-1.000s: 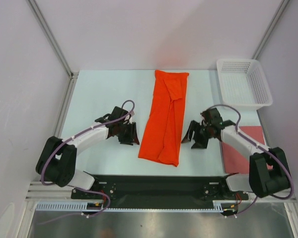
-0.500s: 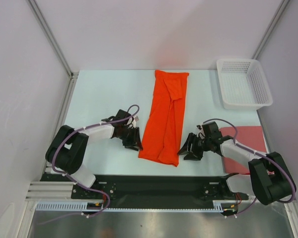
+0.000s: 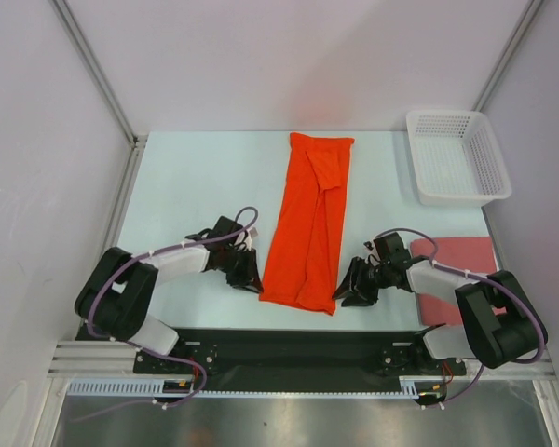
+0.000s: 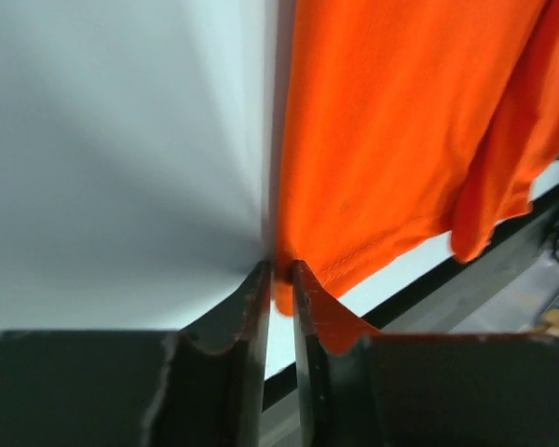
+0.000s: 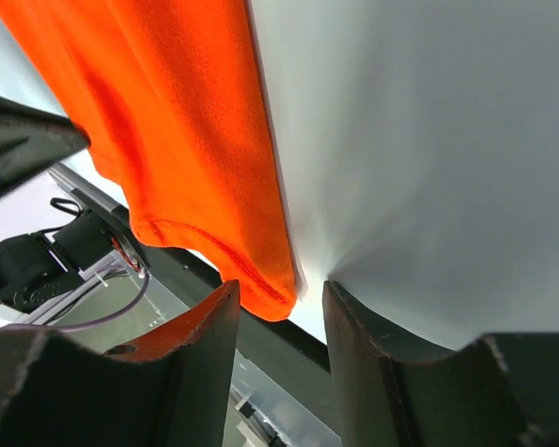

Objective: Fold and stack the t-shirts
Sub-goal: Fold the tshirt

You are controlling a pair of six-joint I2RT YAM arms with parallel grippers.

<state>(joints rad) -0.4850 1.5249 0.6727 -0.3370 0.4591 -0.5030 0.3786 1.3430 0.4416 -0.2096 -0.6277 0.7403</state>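
both arms have slid closer to the near end of the orange shirt [image 3: 307, 223], which lies long and flat in the middle of the desk [image 3: 191, 177]. the left tool [image 4: 279, 270] is slightly open at the near left corner. the right tool [image 5: 279, 291] is spread wide around the near right corner (not squeezing yet). the left one has only a tiny bit of cloth, so it could slip out when lifted. the brick-red shirt [image 3: 461, 251] waits beside the right arm.

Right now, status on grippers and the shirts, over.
Left gripper slightly open at orange t-shirt near-left corner. Right gripper open, straddling near-right corner. Brick-red t-shirt flat at right, partly under right arm. Nothing blocking the fold.
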